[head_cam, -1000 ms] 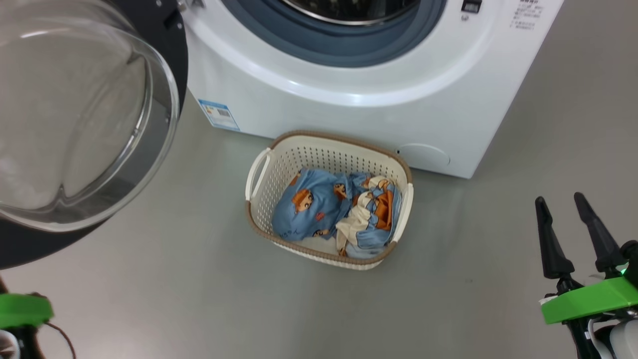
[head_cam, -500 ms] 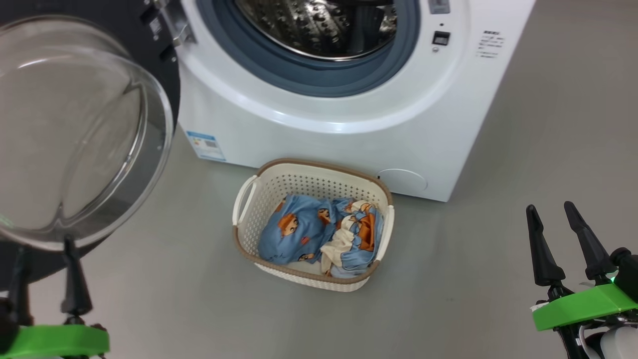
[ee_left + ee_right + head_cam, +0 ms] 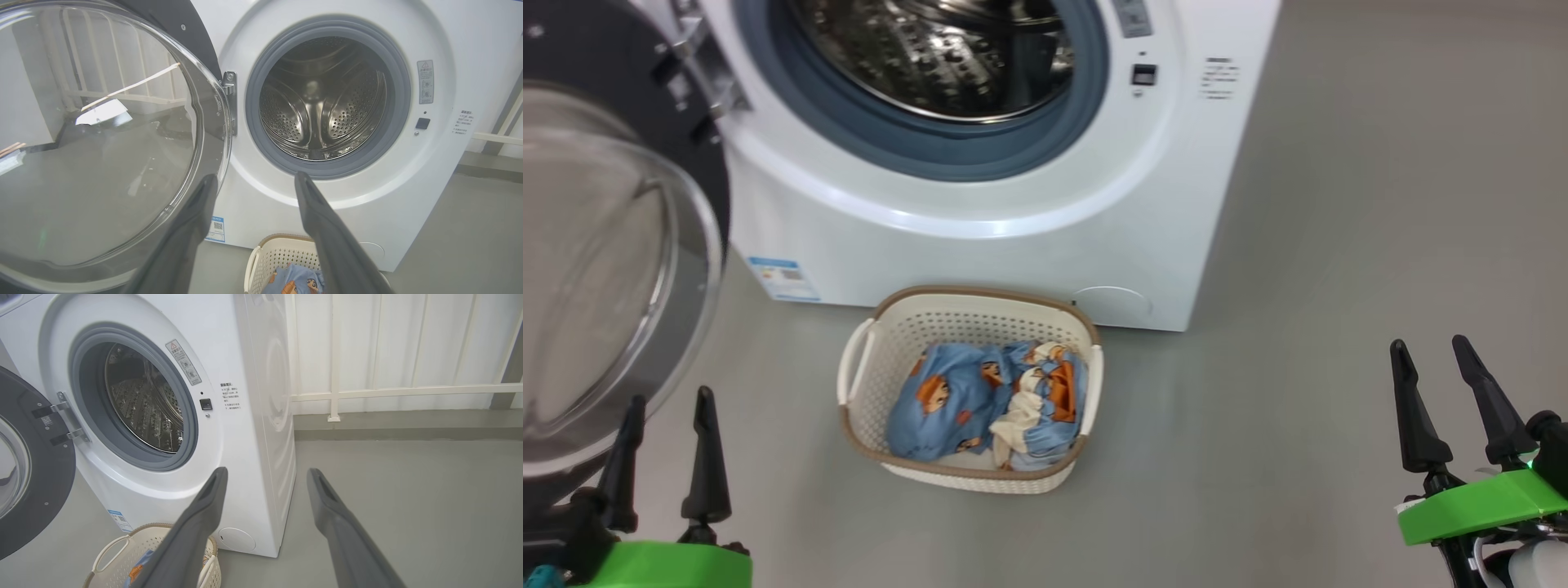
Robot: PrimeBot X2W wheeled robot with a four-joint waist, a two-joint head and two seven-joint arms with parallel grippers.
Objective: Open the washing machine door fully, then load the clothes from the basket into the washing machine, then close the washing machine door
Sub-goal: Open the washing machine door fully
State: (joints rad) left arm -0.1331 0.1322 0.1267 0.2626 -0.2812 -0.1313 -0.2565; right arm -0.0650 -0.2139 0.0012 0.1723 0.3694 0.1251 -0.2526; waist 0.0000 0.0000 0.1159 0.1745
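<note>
Since a second ago the head view has swung; the left gripper [image 3: 668, 398] has moved into the lower left, spread apart and empty, the right gripper [image 3: 1429, 343] likewise at lower right. At left the washing machine door [image 3: 605, 269] stands wide. The clothes [image 3: 956, 400] lie in the basket [image 3: 980, 291], centre: loading and closing remain.

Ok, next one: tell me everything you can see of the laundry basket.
The basket is small, cream-white perforated plastic by its look, with a brown woven-look rim and a loop handle on each side. It stands upright on the grey floor, close before the washing machine, below the open drum. Bunched light-blue printed clothes lie inside. Nothing grips it.
</note>
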